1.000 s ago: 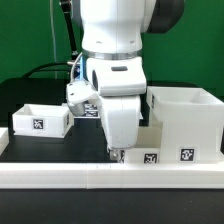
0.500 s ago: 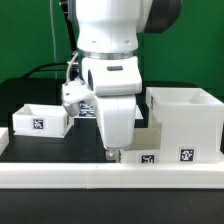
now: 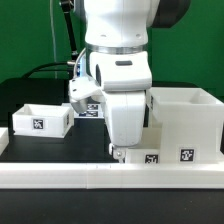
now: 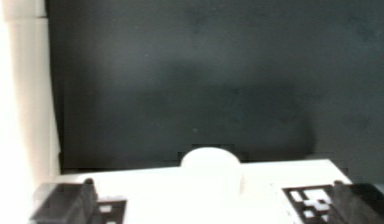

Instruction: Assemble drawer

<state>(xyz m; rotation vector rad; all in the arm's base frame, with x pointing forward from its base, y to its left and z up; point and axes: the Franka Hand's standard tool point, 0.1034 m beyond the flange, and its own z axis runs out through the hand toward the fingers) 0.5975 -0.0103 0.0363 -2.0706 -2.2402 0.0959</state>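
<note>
End effector [image 3: 117, 153] low beside the casing [image 3: 186, 120], shifted toward the exterior view's right, open or closed unclear

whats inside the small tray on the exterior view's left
Only the white inner walls of the small tray show above its rim; nothing sticks out. Its floor is hidden behind the front wall, so something flat lying there cannot be ruled out.

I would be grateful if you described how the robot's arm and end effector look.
The arm is glossy white with rounded shells and a dark section at the top. Black cables run behind it. A black-and-white tag sits on a white box behind the wrist. The end effector is a boxy white block that narrows toward its lower end.
</note>
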